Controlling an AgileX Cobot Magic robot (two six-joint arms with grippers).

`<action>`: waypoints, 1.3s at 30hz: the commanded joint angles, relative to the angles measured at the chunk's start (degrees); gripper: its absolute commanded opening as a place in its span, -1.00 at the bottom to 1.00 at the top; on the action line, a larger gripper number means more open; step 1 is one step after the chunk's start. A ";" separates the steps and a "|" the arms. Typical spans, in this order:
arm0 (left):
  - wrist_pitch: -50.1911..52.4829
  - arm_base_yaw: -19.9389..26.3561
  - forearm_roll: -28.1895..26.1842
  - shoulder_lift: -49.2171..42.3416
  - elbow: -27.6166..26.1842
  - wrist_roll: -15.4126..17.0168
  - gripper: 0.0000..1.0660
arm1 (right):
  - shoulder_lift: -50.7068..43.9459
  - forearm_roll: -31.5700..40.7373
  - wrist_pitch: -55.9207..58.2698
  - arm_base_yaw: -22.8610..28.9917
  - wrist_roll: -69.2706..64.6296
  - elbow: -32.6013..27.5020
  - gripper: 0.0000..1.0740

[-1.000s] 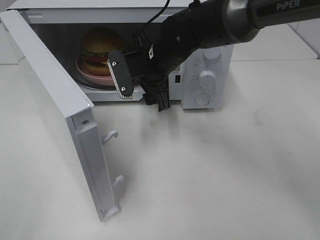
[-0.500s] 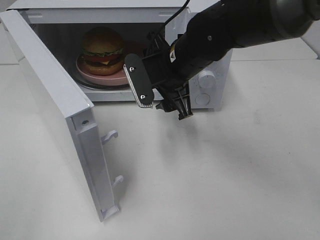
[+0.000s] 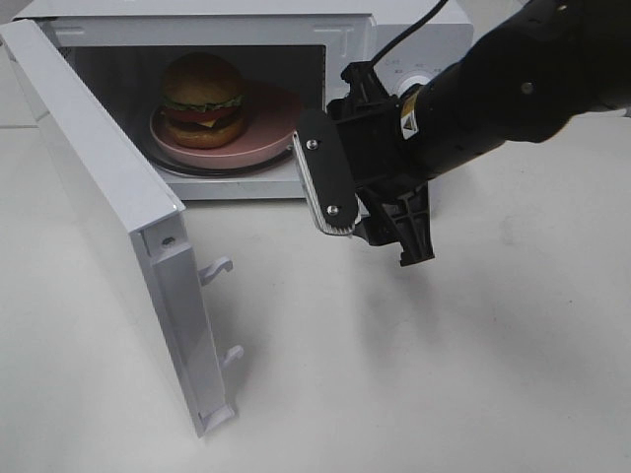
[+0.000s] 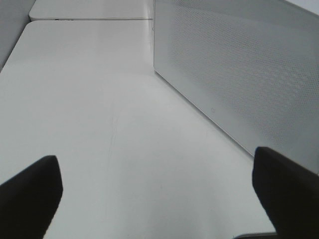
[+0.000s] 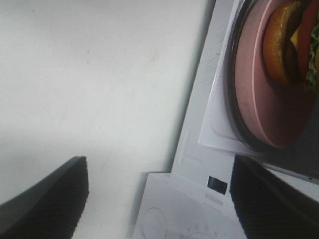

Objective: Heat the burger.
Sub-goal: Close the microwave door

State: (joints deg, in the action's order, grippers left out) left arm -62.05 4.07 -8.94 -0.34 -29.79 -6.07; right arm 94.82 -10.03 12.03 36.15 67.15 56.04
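Observation:
The burger (image 3: 203,99), with a golden bun, lettuce and tomato, stands on a pink plate (image 3: 266,138) inside the open microwave (image 3: 197,22). My right gripper (image 3: 375,241) hangs open and empty outside the cavity, in front of the control panel, to the right of the burger. In the right wrist view its dark fingers (image 5: 45,199) frame the table, with the burger (image 5: 291,40) and the plate (image 5: 259,94) off to one side. The left gripper (image 4: 157,199) is open with nothing in it, low over the table beside the door's perforated outer face (image 4: 239,74). It is outside the high view.
The microwave door (image 3: 108,197) swings far out to the front left, its latch hooks (image 3: 217,268) sticking out. The right arm (image 3: 532,89) covers most of the control panel. White table (image 3: 414,374) lies in front.
My right gripper has pulled out of the microwave's mouth, moving right and toward the front. The burger and plate stay put inside.

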 commanded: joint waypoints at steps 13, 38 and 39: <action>0.74 0.17 -0.11 -1.03 0.17 0.23 0.81 | -11.86 0.29 0.17 -0.11 -10.49 -9.85 0.42; 0.74 0.17 -0.11 -1.03 0.17 0.23 0.81 | -35.18 0.34 21.89 -0.11 -51.51 -16.39 0.42; 0.74 0.17 -0.11 -1.03 0.17 0.23 0.81 | -35.18 0.34 21.89 -0.11 -51.51 -16.39 0.42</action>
State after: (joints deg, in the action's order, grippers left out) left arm -62.05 4.07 -8.94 -0.34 -29.79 -6.07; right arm 61.31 -9.85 31.63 36.15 18.68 39.82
